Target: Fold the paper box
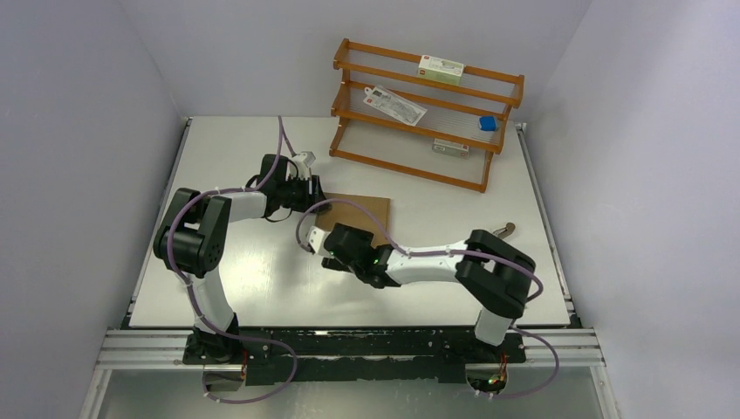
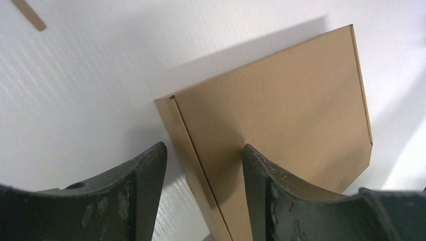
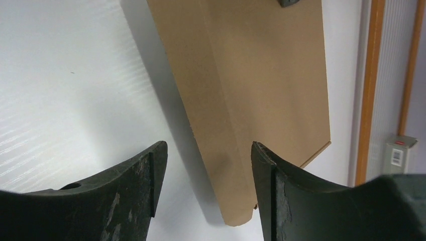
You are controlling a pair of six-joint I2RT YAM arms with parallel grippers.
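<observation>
The paper box (image 1: 358, 212) lies flat and closed on the white table, plain brown cardboard. My left gripper (image 1: 309, 195) is at its left edge. In the left wrist view the box (image 2: 281, 110) has its narrow side wall between the fingers; the left gripper (image 2: 203, 165) is open, with the right fingertip (image 2: 256, 165) over the lid. My right gripper (image 1: 326, 250) is at the box's near left corner. In the right wrist view a rounded flap of the box (image 3: 261, 75) reaches between the fingers of the open right gripper (image 3: 207, 163).
A wooden rack (image 1: 428, 113) stands at the back right, holding a white and green carton (image 1: 441, 69), a flat packet (image 1: 394, 105) and a small blue item (image 1: 488, 124). A small metal piece (image 1: 504, 230) lies on the table by the right arm.
</observation>
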